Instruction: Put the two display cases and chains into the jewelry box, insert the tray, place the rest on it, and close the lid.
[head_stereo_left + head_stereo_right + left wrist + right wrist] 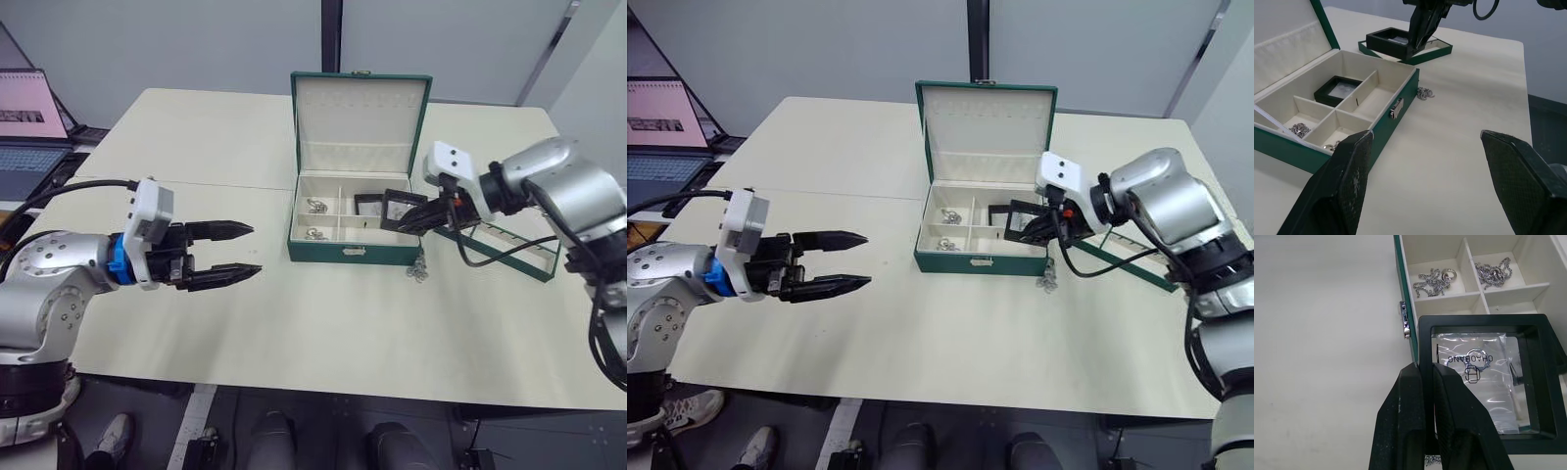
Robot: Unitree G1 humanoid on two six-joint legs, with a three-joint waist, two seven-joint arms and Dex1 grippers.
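Worktop [323,323]: pale, bearing every item listed below.

Jewelry box [355,253]: dark green, at the worktop's centre, lid [360,122] raised at its 12 o'clock edge. Cream compartments exposed.

Tray [509,250]: shallow, green-rimmed, at 3 o'clock of the jewelry box, not yet inserted.

Display cases: one [370,204] lies flat in a right-hand compartment. The second [1484,382] is pinched by its frame in your right gripper [416,220], jaws clenched on it, above the box's right front corner.

Chains: two bunches [1432,280] sit in the left compartments; one loose chain [418,268] lies on the worktop at 5 o'clock of the box, just beside its front wall.

Left gripper [230,253]: jaws released, empty, at 9 o'clock, well apart from the box.

Step in hand, as you may judge: stowing the second case. Next, lower it beside the first, release, then collect the loose chain.
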